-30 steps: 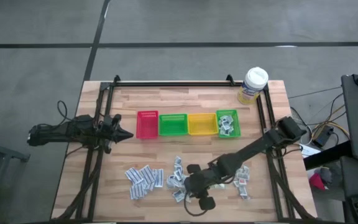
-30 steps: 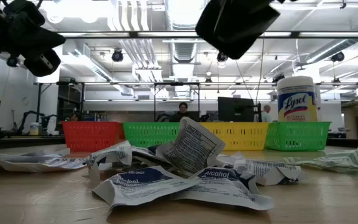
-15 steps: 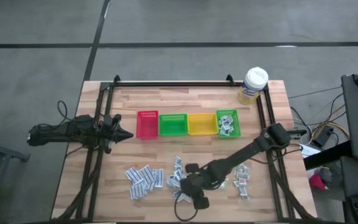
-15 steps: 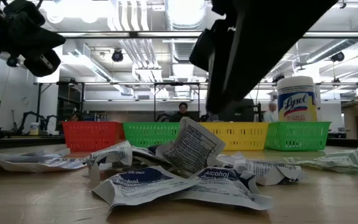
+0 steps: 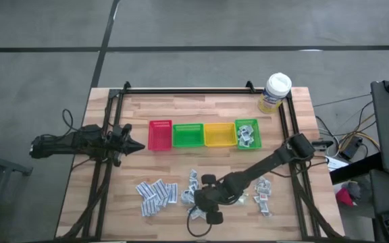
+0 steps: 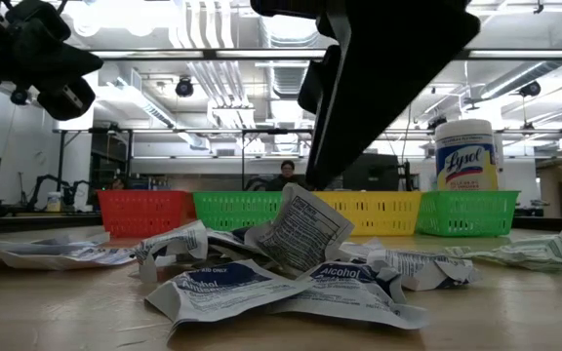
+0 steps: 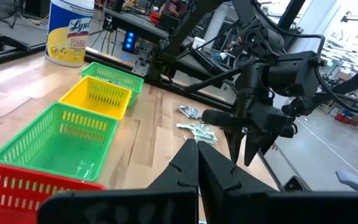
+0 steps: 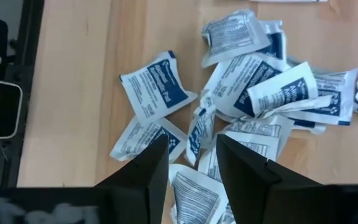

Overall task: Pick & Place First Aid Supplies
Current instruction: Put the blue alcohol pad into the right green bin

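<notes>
Low over the table (image 5: 181, 108), the right gripper (image 8: 191, 163) hangs with fingers parted — empty — above the middle heap of sachets (image 8: 253, 93) at lower centre of the high view. More sachets lie in the green bin (image 5: 246, 133) at right. The left gripper (image 5: 135, 146), closed, waits at mid-left.

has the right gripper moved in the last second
Yes. In the high view the right gripper has pulled in over the middle pile of sachets, nearer the green bin; in the low view it hangs lower.
</notes>
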`<state>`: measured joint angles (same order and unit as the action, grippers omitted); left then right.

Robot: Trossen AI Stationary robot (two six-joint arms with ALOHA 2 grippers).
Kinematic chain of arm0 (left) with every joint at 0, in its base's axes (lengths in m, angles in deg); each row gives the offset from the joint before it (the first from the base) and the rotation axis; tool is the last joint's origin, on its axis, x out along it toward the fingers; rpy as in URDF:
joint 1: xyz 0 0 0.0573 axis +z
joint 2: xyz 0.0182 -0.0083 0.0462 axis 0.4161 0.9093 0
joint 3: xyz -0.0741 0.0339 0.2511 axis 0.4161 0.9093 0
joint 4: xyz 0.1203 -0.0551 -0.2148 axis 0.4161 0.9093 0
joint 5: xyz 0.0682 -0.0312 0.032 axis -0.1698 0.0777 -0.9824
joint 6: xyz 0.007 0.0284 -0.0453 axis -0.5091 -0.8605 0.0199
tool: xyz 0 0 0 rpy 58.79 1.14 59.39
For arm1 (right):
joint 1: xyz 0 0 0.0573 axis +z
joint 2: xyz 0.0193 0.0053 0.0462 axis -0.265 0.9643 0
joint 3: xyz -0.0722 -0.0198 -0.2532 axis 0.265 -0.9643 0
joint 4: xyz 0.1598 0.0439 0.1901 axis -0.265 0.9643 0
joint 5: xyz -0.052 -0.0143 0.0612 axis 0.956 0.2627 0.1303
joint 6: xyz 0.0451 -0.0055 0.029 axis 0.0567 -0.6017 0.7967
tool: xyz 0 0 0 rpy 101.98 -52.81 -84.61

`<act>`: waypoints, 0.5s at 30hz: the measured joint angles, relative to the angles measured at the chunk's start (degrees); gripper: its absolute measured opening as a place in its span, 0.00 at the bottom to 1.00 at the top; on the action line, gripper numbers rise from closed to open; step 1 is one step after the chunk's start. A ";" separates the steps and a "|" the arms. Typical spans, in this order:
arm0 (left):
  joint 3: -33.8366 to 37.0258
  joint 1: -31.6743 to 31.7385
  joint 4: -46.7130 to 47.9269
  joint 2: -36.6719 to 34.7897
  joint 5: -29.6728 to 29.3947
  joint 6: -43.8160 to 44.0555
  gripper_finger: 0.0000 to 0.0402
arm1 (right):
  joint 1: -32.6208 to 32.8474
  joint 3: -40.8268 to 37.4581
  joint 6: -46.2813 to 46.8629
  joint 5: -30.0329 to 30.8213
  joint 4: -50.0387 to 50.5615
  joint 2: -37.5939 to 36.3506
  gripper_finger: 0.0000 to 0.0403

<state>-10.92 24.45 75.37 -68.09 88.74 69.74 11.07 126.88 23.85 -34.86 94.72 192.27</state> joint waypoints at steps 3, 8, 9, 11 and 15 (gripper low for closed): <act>0.02 0.00 -0.01 0.02 0.00 0.00 0.00 | -0.01 -0.02 0.34 -0.14 -0.59 0.29 0.32; 0.00 0.02 -0.01 0.02 0.01 0.00 0.00 | -0.01 -0.35 0.44 -0.14 -1.33 0.49 0.33; 0.00 0.02 -0.01 0.02 0.01 0.00 0.00 | -0.05 -0.35 0.44 -0.12 -1.37 0.49 0.33; 0.00 0.02 -0.01 0.02 0.02 0.00 0.00 | -0.07 -0.34 0.56 -0.12 -1.43 0.49 0.34; 0.00 0.02 -0.01 0.02 0.02 0.00 0.00 | -0.33 -0.35 1.03 -0.07 -1.86 1.04 0.33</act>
<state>-10.92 24.47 75.36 -68.07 88.75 69.74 10.73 126.53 24.88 -34.93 92.86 193.31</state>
